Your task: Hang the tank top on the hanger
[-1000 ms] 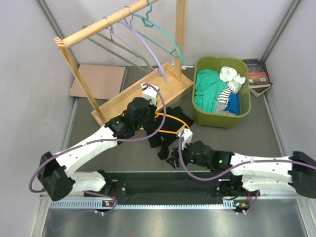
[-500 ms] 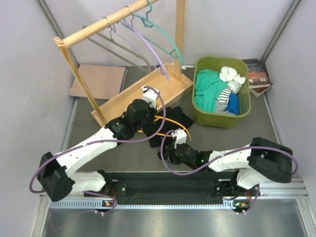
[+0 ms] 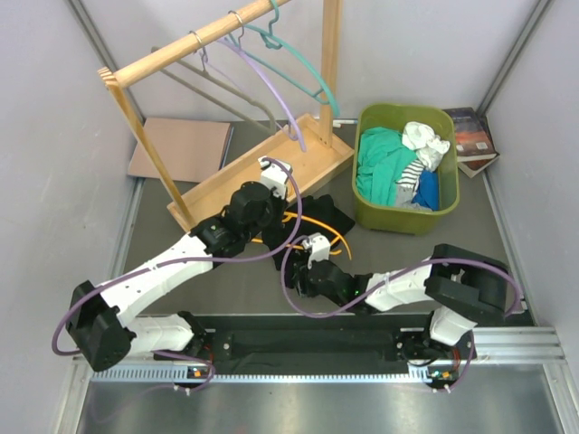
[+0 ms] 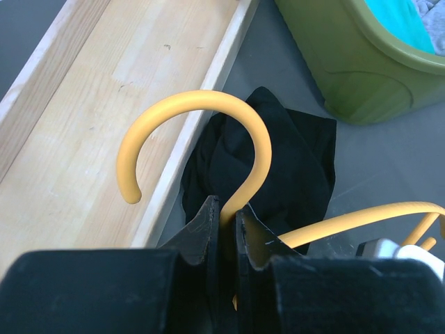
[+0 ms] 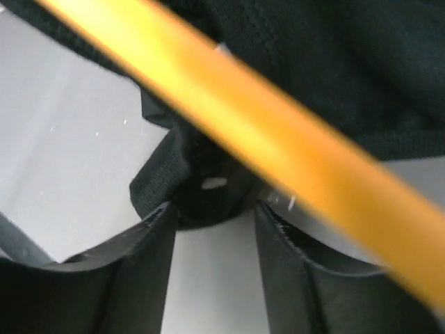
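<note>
The black tank top (image 3: 322, 209) lies crumpled on the table beside the wooden rack base, with the orange hanger (image 3: 327, 225) held above it. My left gripper (image 4: 226, 206) is shut on the hanger's neck just below the curved hook (image 4: 198, 101), and the tank top (image 4: 292, 160) lies bunched beyond it. My right gripper (image 5: 212, 212) is open, low over the table. A folded edge of the tank top (image 5: 198, 184) sits right at its fingertips, and the hanger's arm (image 5: 264, 125) crosses diagonally above. In the top view the right gripper (image 3: 301, 269) is at the garment's near edge.
A wooden rack (image 3: 194, 41) holds a teal hanger (image 3: 303, 65), a lilac hanger (image 3: 271, 90) and a grey one. Its base tray (image 3: 226, 181) lies just behind the tank top. A green bin (image 3: 398, 220) of clothes stands on the right, cardboard (image 3: 181, 145) at the back left, books (image 3: 472, 136) at the back right.
My right arm has swung left and forward to the tank top's near edge, and its jaws have narrowed. The left gripper has kept its hold on the hanger.
</note>
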Robot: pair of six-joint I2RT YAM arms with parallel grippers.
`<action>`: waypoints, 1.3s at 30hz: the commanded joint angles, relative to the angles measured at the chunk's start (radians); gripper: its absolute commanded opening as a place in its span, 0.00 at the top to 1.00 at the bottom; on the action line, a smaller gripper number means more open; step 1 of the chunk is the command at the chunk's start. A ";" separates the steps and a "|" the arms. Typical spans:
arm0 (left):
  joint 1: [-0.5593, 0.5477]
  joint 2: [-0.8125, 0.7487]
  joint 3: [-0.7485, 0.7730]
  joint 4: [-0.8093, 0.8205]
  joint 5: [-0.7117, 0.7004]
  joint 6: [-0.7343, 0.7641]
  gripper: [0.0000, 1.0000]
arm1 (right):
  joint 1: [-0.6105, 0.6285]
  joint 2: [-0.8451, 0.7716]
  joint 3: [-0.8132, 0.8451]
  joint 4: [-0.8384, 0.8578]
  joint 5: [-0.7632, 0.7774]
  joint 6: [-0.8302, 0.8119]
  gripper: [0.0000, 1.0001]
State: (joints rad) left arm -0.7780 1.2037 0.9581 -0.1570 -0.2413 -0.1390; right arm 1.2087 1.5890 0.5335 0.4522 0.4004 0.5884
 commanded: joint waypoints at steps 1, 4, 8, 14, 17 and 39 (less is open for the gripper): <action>0.003 -0.039 0.001 0.063 0.014 0.003 1.00 | 0.011 0.045 0.045 0.049 0.043 -0.019 0.60; 0.003 -0.041 0.001 0.060 0.011 0.006 1.00 | 0.011 0.052 0.052 0.063 0.057 -0.030 0.80; 0.003 -0.049 -0.001 0.056 -0.009 0.022 1.00 | 0.011 0.025 0.043 0.040 0.090 -0.033 1.00; 0.003 -0.082 -0.007 0.057 -0.035 0.048 1.00 | 0.014 -0.165 -0.096 0.005 0.117 -0.018 1.00; 0.003 -0.098 -0.007 0.057 -0.056 0.061 1.00 | 0.017 -0.302 -0.165 -0.075 0.135 0.002 1.00; 0.003 -0.136 -0.033 0.091 -0.027 0.113 1.00 | -0.195 -0.874 -0.221 -0.561 0.083 -0.099 1.00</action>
State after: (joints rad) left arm -0.7784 1.0992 0.9272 -0.1467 -0.2798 -0.0479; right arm 1.0733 0.7380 0.3054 -0.0845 0.5625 0.5476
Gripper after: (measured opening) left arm 0.113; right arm 0.009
